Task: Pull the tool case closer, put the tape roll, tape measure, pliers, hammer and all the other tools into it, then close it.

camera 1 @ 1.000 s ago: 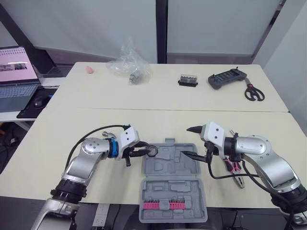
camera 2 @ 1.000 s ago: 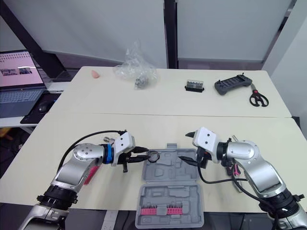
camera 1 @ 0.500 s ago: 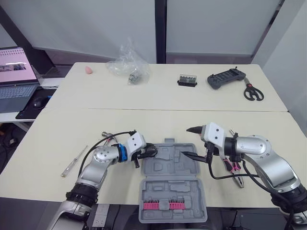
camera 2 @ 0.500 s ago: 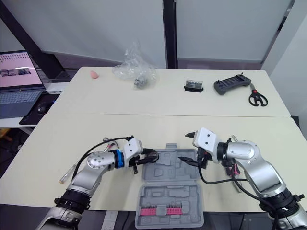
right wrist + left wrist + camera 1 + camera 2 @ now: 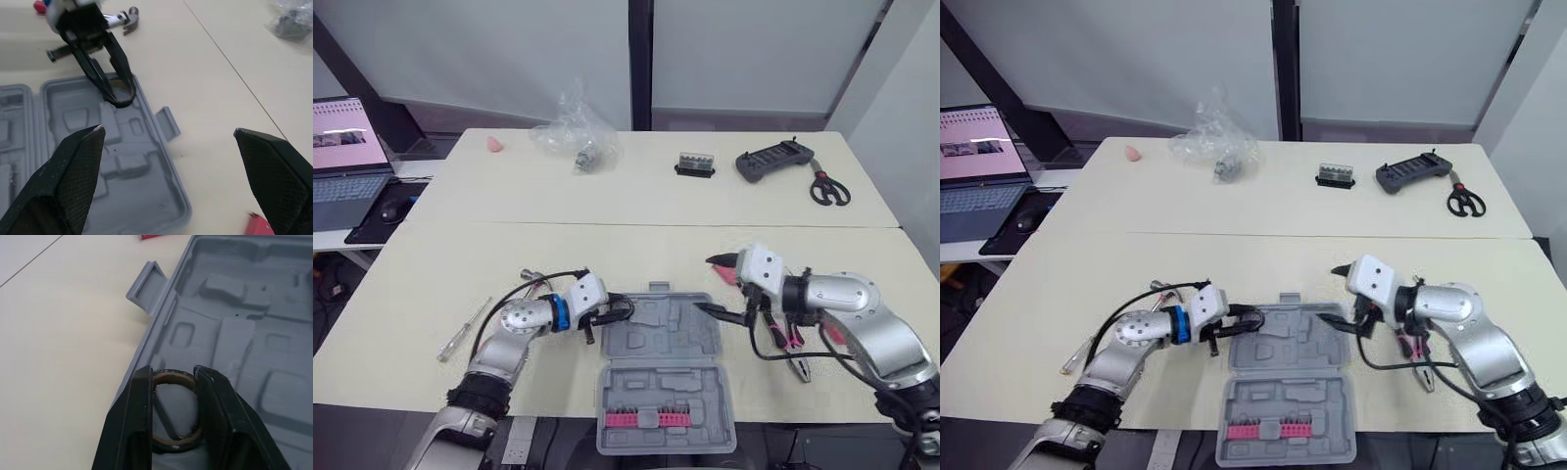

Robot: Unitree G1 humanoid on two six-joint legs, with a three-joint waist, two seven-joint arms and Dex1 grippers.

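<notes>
Bright, diffuse light from above; pale table (image 5: 636, 196) evenly lit, tool case (image 5: 656, 392) casting only faint, soft-edged shadows.

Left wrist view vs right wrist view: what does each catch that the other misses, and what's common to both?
The left wrist view adds the close-up: the left gripper clamped on the tape roll from both sides, the roll's brown core visible, low over the tool case edge. The right wrist view adds the open right gripper, the hammer beyond the left gripper, and a plastic bag far off. Shared: the grey moulded tray, its latch tab and the held roll.
</notes>
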